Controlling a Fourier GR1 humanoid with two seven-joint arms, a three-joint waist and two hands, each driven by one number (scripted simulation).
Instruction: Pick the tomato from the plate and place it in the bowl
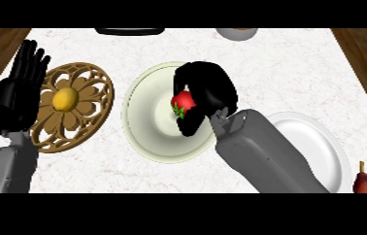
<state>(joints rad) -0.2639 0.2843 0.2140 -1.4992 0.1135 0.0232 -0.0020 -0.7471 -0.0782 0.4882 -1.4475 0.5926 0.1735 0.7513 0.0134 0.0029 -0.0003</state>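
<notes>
Right forearm: grey, enters from 5 o'clock, crossing over the white plate.
White plate: at 4 o'clock, partly hidden by the forearm.
Object at right edge: dark red, cut off by the frame; cannot identify.
Left hand: at 9 o'clock by the left edge, fingers straight and up, holding nothing, resting.
Trivet: brown, openwork flower pattern, just right of the left hand; yellow round fruit at its centre.
Bowl: cream, at the centre.
Right hand: above the bowl's right half, fingers and thumb curled round the tomato.
Tomato: red, green stem showing, over the bowl interior, in the right hand.
Far edge, 12 o'clock: black object and grey dish, both cut off.
</notes>
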